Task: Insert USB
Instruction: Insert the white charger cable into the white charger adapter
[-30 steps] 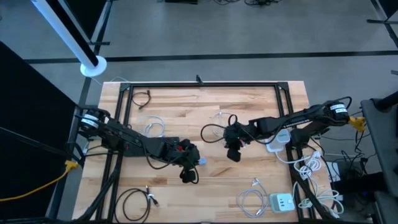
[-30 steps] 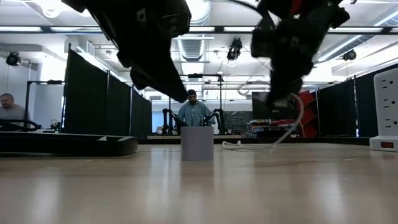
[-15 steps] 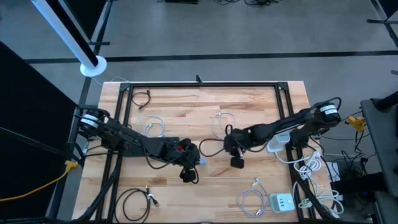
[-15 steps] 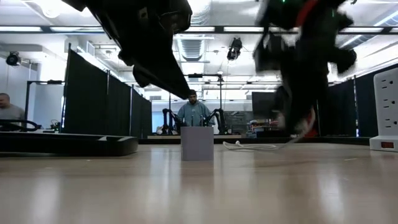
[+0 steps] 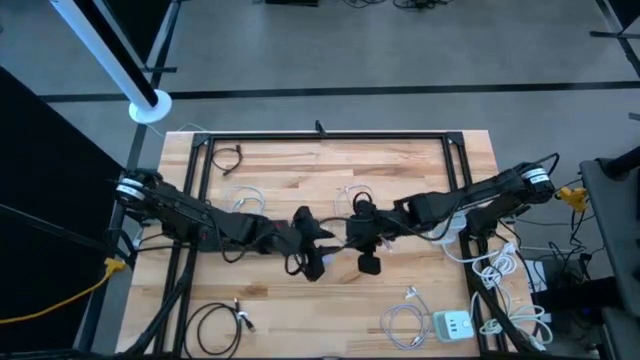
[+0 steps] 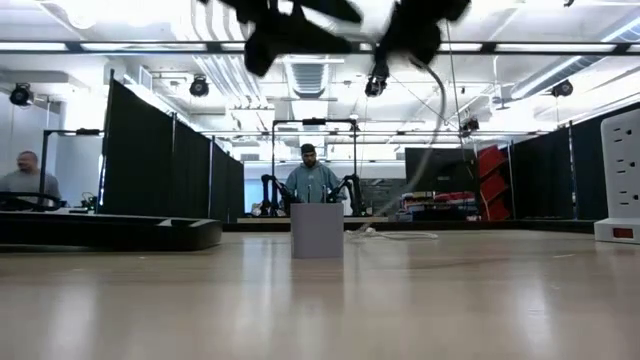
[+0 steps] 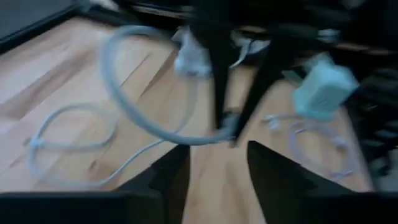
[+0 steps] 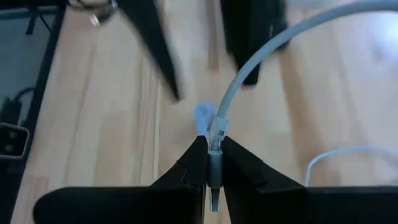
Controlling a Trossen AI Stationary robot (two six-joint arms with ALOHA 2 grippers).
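pinched at its plug end between the closed fingers of the right tool (image 8: pixel 213 163), the grey usb cable (image 8: pixel 261 53) is held above the middle of the wooden counter (image 5: pixel 400 165). just below it the small lavender charger block (image 6: pixel 317 231) is seen standing upright on the counter, apart from the plug. the left tool (image 7: pixel 216 163) is held close opposite, its fingers parted and empty.
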